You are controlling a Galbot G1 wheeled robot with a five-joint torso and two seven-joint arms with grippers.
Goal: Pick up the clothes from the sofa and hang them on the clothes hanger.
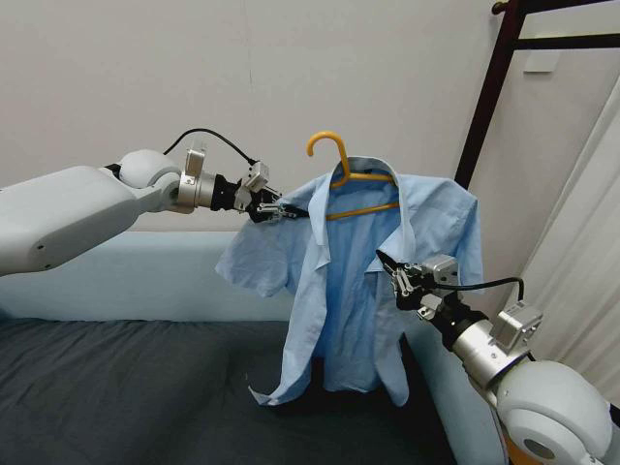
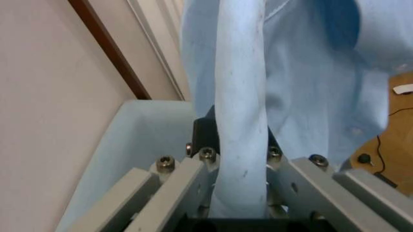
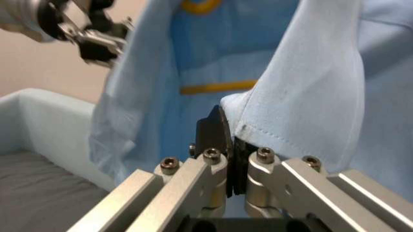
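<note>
The left gripper (image 1: 274, 210) and right gripper (image 1: 391, 268) are each clamping a folded edge of the blue shirt (image 1: 354, 300), which is probably light, limp and slip-prone.

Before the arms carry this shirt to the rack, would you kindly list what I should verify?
1. Left gripper shut on the shirt at its shoulder: ok.
2. Right gripper shut on the shirt front edge: ok.
3. Hanger inside the shirt, hook free above the collar: ok.
4. Hem clear of the sofa: cannot tell.
5. Hook on the rack: not ok, not yet hung.
</note>
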